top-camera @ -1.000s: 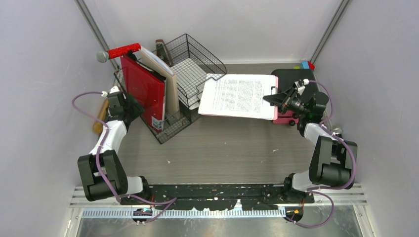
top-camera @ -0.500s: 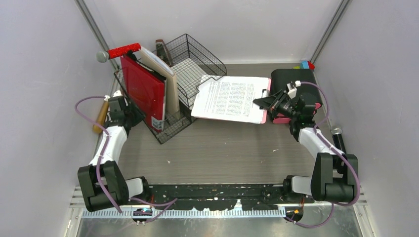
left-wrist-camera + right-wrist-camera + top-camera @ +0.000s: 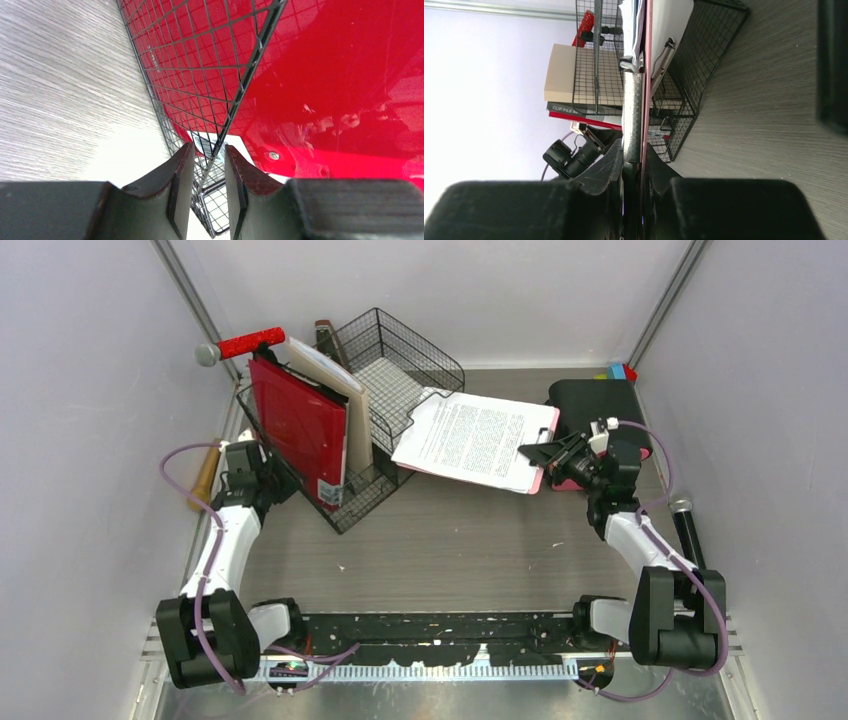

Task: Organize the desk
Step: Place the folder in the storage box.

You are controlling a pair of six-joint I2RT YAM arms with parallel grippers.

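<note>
The grey wood-grain desk [image 3: 450, 540] holds a black wire-mesh rack [image 3: 400, 390] at the back left. In it stand a red binder [image 3: 300, 425] and a beige folder [image 3: 335, 400]. My right gripper [image 3: 545, 452] is shut on the clip end of a pink clipboard [image 3: 470, 440] with a printed sheet and holds it above the desk, its far end over the rack. In the right wrist view the fingers [image 3: 606, 160] clamp the clipboard [image 3: 647, 60] edge-on. My left gripper [image 3: 268, 472] is at the rack's left side. Its fingers [image 3: 180, 165] stand narrowly apart astride the rim wire [image 3: 250, 65].
A black drawer unit [image 3: 595, 400] with pink fronts stands behind the right gripper. A red-handled microphone [image 3: 240, 343] lies at the back left. A black microphone [image 3: 685, 525] lies by the right wall. A wooden handle [image 3: 205, 475] lies by the left wall.
My right gripper has tilted the clipboard a little. The rack has slid and turned a little to the right together with my left gripper.
</note>
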